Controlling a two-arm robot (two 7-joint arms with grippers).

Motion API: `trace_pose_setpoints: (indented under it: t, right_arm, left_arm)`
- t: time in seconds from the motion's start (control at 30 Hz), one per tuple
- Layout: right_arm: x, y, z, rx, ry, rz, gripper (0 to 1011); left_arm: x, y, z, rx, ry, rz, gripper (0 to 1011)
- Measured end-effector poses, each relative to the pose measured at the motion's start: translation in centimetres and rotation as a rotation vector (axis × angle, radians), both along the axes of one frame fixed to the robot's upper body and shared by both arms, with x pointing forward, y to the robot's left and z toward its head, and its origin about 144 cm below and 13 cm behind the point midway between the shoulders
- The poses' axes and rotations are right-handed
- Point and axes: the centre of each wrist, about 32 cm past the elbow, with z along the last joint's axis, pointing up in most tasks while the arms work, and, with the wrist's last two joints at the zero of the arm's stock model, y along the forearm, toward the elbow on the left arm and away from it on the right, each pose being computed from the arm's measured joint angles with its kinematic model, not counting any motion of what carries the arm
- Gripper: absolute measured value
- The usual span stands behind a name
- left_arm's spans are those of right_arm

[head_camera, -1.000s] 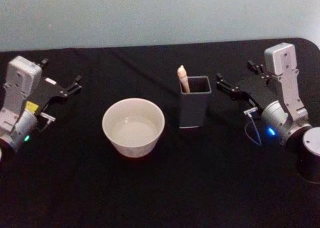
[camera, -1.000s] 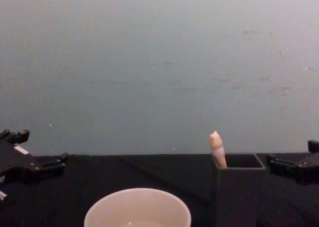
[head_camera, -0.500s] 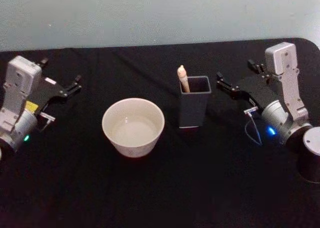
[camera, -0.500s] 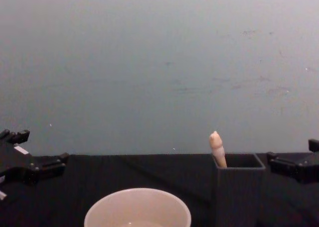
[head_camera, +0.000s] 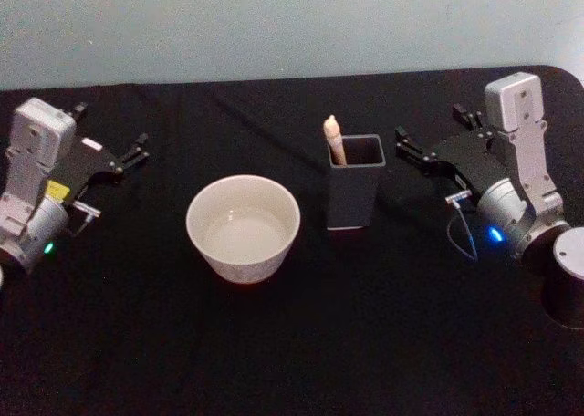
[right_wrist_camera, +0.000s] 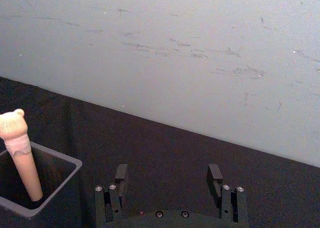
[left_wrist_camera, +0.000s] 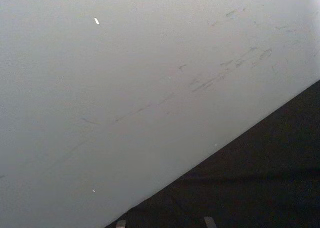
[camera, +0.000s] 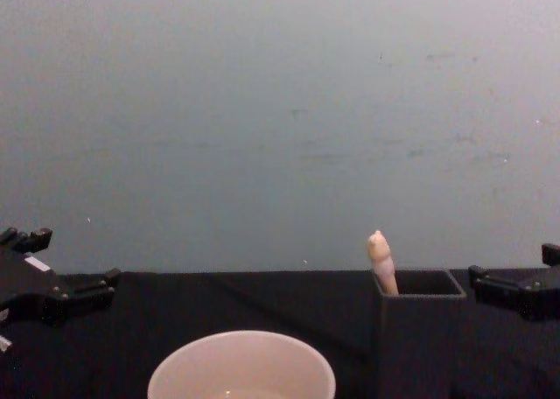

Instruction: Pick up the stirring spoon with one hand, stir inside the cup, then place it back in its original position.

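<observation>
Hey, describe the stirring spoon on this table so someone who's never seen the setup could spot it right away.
On the black table, find the round cream-white cup near the middle, then the tall dark grey square holder just to its right. The stirring spoon stands inside that holder, leaning at its left corner, with just its thick cream-beige handle poking above the rim, the one pale upright stick there.

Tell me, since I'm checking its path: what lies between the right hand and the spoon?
In the head view, just the holder's right wall and bare black cloth separate the open right hand from the stirring spoon.
</observation>
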Motion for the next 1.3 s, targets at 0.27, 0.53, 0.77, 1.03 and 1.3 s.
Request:
trace_pose_setpoints:
  t: [0.27, 0.53, 0.77, 1.03, 1.3]
  right_arm:
    - [0.00, 0.00, 0.00, 0.001, 0.000, 0.000, 1002]
    - [0.00, 0.00, 0.00, 0.001, 0.000, 0.000, 1002]
    - [0.00, 0.00, 0.00, 0.001, 0.000, 0.000, 1002]
    - [0.00, 0.00, 0.00, 0.001, 0.000, 0.000, 1002]
    - [0.00, 0.00, -0.01, 0.001, 0.000, 0.000, 1002]
  left_arm:
    - [0.00, 0.00, 0.00, 0.000, 0.000, 0.000, 1001]
    - [0.00, 0.00, 0.00, 0.000, 0.000, 0.000, 1001]
    - [0.00, 0.00, 0.00, 0.000, 0.000, 0.000, 1001]
    - [0.00, 0.00, 0.00, 0.000, 0.000, 0.000, 1001]
    - [0.00, 0.00, 0.00, 0.000, 0.000, 0.000, 1001]
